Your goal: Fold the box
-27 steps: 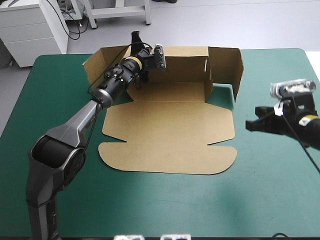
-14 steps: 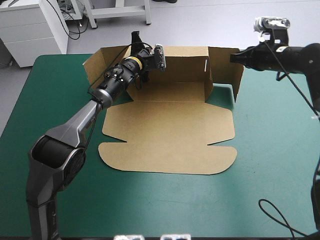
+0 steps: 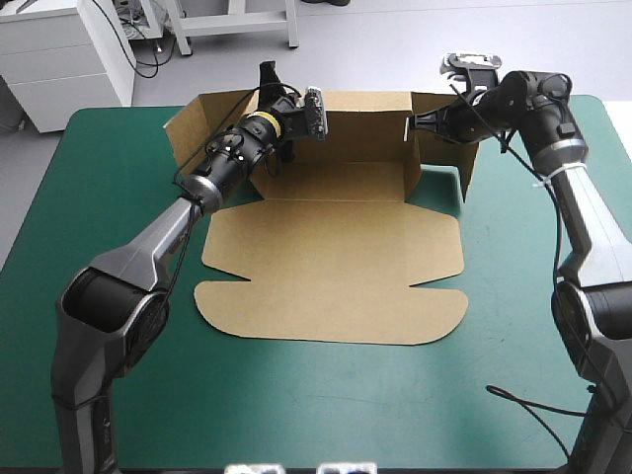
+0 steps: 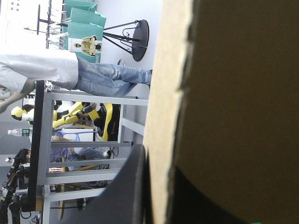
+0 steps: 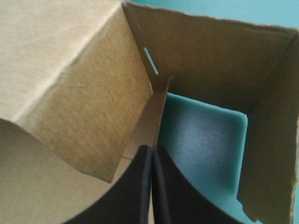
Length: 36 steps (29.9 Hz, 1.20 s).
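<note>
The brown box [image 3: 336, 247] lies at the middle of the table, its large panels flat and its back wall [image 3: 365, 123] upright. A side flap stands at each end of that wall, angled forward. My left gripper [image 3: 267, 84] is shut on the wall's top edge near its left end. In the left wrist view the board [image 4: 233, 93] runs between the black fingers [image 4: 131, 186]. My right gripper [image 3: 419, 120] is shut with nothing in it. It points at the wall's right corner by the slot [image 5: 150, 60], next to the right flap [image 3: 464, 138].
The teal-green cover [image 3: 296, 415] surrounds the box, with its widest strips at the left and right. A white cabinet [image 3: 59, 59] stands beyond the far left corner.
My right arm has swung up from the table's right side to the box's back right corner. The left arm and the box have not moved.
</note>
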### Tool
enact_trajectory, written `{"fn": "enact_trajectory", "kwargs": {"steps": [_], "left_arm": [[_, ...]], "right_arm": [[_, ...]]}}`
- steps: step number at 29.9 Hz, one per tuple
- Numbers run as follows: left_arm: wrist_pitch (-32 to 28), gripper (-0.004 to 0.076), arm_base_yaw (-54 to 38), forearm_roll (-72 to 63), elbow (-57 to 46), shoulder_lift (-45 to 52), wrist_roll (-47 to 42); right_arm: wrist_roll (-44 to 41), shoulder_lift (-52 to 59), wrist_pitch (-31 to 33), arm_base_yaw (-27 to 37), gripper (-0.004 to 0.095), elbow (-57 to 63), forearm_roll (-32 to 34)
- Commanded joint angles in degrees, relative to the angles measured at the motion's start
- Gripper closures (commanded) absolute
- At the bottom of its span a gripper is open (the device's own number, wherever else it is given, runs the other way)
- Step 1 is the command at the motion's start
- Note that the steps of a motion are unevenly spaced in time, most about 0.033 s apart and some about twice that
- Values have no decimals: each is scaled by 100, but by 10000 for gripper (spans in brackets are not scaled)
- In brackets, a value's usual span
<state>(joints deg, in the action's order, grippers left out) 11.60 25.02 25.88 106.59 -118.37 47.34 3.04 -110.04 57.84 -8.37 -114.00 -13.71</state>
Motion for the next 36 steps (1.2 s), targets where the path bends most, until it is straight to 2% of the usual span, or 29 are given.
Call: {"fn": "enact_trajectory", "kwargs": {"steps": [1,3,8,12,15,19,28,31,36], "left_arm": [[14,731,-5,-134,132,279,-156],[28,731,-5,-134,132,279,-156],[96,731,-5,-134,132,279,-166],[167,731,-5,-134,132,279,-166],[336,731,-5,-134,132,279,-166],[656,731,40,-134,132,279,-183],[718,731,40,-134,132,279,-183],[794,731,40,-134,132,279,-183],[804,731,40,-134,132,279,-183]], "right_arm": [[-53,293,47,-59,920,-217,293],[83,293,291,-59,921,-217,375],[439,293,1371,-59,922,-130,590],[832,589,1343,-78,922,482,-28],[1018,923,1324,-103,922,1163,-4],[1042,1672,974,-103,922,2138,-40],[766,3655,30,-103,922,4073,-81],[570,3962,-733,-103,922,4384,-170],[482,3897,-1403,-103,921,4248,-184]]}}
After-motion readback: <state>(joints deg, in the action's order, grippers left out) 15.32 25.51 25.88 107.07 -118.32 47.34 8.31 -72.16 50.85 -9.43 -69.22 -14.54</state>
